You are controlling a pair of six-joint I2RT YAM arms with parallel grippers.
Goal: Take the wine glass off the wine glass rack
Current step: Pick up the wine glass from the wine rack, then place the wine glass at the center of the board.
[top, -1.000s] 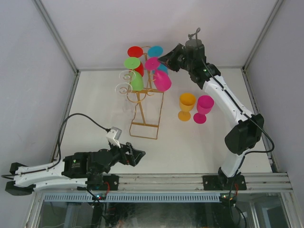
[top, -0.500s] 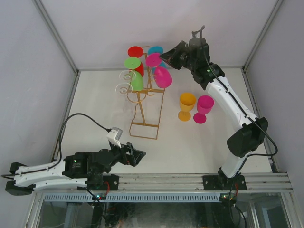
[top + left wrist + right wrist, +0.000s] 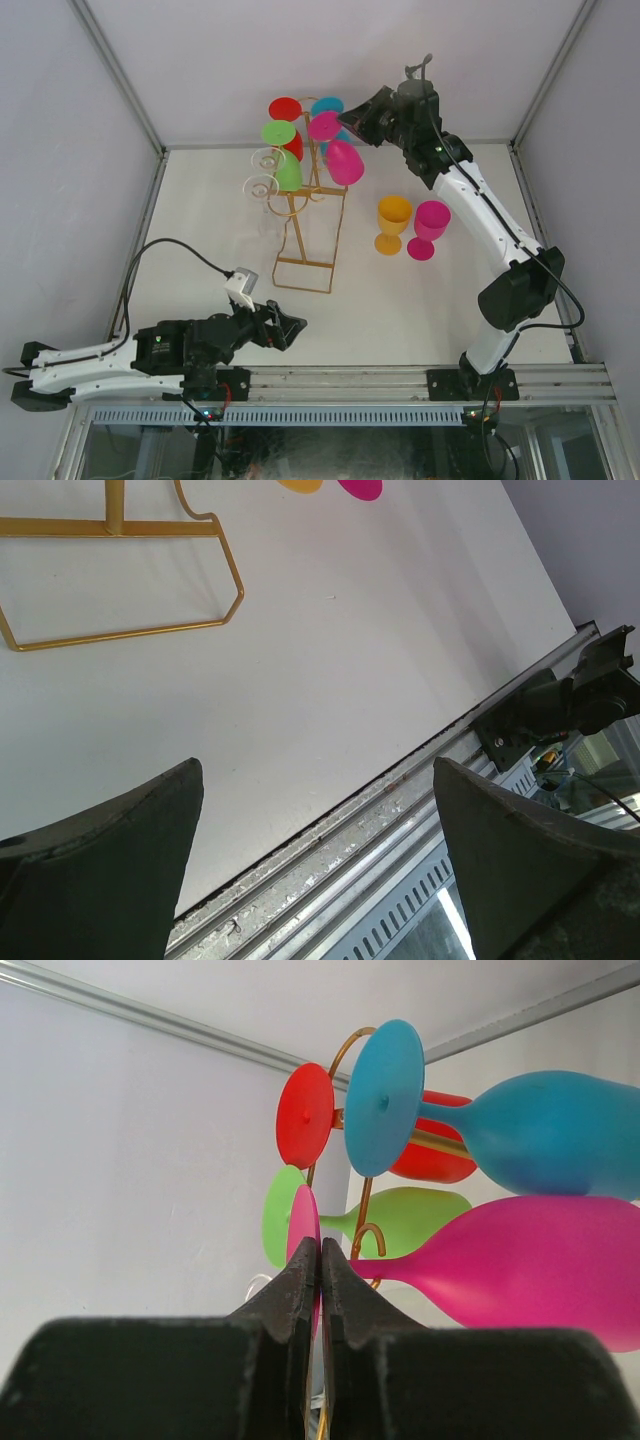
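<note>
The gold wire wine glass rack (image 3: 305, 230) stands at the back middle of the table, with several coloured glasses hanging from it. My right gripper (image 3: 348, 120) is at the rack's top right, shut on the foot (image 3: 303, 1222) of a pink wine glass (image 3: 343, 163). In the right wrist view that glass's bowl (image 3: 530, 1270) points right and its stem passes a curled hook (image 3: 365, 1235). My left gripper (image 3: 290, 325) lies low near the front edge, open and empty (image 3: 318, 770), far from the rack.
A blue glass (image 3: 540, 1130), a red one (image 3: 285, 108), a green one (image 3: 283, 150) and clear ones (image 3: 262, 172) also hang on the rack. An orange glass (image 3: 392, 222) and a pink glass (image 3: 430, 228) stand upright to its right. The rack's loop base (image 3: 225, 565) shows in the left wrist view.
My right gripper rose slightly and shifted right with the pink glass's foot, and the bowl lifted a little. It has held still for the last half second. The left arm has not moved.
</note>
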